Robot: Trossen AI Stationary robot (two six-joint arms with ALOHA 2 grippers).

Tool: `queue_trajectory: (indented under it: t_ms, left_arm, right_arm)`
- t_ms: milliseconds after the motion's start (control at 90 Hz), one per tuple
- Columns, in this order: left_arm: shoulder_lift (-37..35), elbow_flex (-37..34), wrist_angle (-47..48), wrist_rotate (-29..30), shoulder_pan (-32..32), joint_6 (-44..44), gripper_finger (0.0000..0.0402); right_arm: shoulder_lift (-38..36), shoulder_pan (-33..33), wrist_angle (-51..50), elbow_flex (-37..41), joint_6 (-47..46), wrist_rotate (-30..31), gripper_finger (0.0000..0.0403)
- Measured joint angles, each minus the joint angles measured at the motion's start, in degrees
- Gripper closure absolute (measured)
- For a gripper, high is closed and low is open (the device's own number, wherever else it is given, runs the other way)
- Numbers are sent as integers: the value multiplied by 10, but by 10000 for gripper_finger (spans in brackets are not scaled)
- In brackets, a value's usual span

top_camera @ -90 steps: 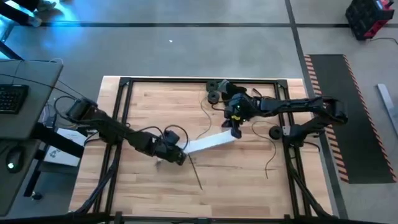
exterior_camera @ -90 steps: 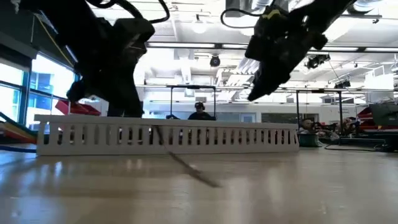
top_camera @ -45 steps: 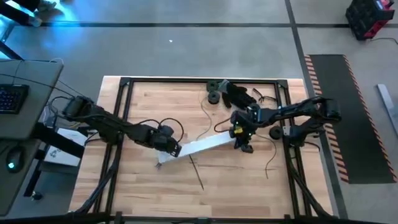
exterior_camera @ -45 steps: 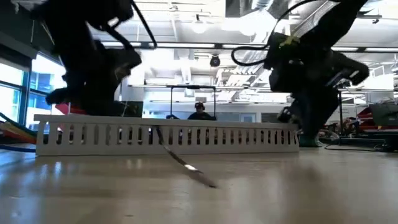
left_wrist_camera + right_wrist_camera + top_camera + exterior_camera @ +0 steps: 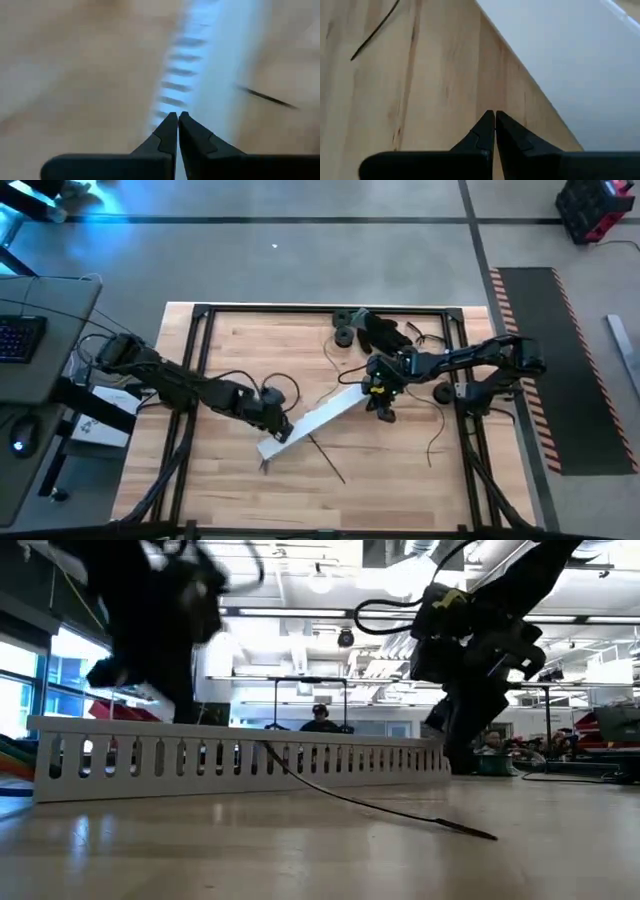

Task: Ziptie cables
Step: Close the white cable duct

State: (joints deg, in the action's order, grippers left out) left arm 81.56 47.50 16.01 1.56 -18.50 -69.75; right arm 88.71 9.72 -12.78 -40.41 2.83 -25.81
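Note:
A long white slotted strip (image 5: 315, 420) lies slantwise on the wooden table (image 5: 230, 350). Thin dark cables lie loose around it: one (image 5: 328, 462) comes out through a slot in the strip toward the near edge and shows in the low view (image 5: 380, 808), others lie at the far middle (image 5: 330, 365) and at the right (image 5: 435, 435). My left gripper (image 5: 282, 430) is shut at the strip's near-left end (image 5: 172, 100). My right gripper (image 5: 383, 410) is shut, low over the wood (image 5: 445, 75) beside the strip's far-right end (image 5: 560, 65). My left gripper has its shut fingertips (image 5: 170, 125) at the strip's slotted side wall (image 5: 175, 97), near the strip's left end, coming slanting from above. The wrist view is blurred, so I cannot tell whether they touch it. My right gripper points its shut fingertips (image 5: 487, 122) down at the bare wood next to the strip's long edge (image 5: 520, 70). Whether they touch the strip or the table I cannot tell.
A black lumpy heap with round black parts (image 5: 370, 330) sits at the table's far edge. A black frame (image 5: 195, 360) runs around the table. A desk with a keyboard (image 5: 20, 340) stands off to the left. A person shows far behind in the low view (image 5: 320, 718).
The white strip has slid toward the table's left and turned, its left end swinging toward the near edge. My right gripper has come down from above to the strip's right end. My left gripper has stayed at the strip's left end. The dark cable through the strip's slot has shifted.

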Motion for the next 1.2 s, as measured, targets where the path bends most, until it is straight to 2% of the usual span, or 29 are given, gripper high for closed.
queue_trajectory:
  t_ms: [56, 133, 322, 444, 544, 678, 811, 933, 1089, 1200]
  left_arm:
    - [3, 0, -62, -40, -13, -8, 402]
    - [27, 2, -113, -48, -37, -19, 401]
    - [116, -1, -47, -61, -65, -41, 402]
    - [141, 3, 24, -56, -60, -20, 401]
    - [139, 2, 115, -29, -37, -7, 401]
    - [134, 2, 201, 28, 1, 35, 401]
    - [134, -1, 214, 57, 39, 103, 401]
    - [135, 0, 268, 101, 70, 148, 401]
    - [111, -6, 344, 157, 94, 142, 401]
    - [58, -2, 322, 155, 101, 113, 401]
  right_arm:
    - [2, 0, 12, 0, 0, 0, 403]
    - [9, -2, 26, 0, 0, -4, 403]
    - [38, -4, 71, 0, -5, -4, 403]
    - [50, -3, 81, 0, -27, 54, 403]
    - [50, 5, 88, 0, -29, 111, 403]
    - [48, 24, 113, -1, -57, 149, 403]
    - [46, 40, 116, 0, -90, 149, 403]
    - [41, 49, 114, 0, -109, 136, 403]
    - [11, 49, 93, 0, -133, 127, 403]
    - [-39, 50, 40, 0, -133, 123, 403]
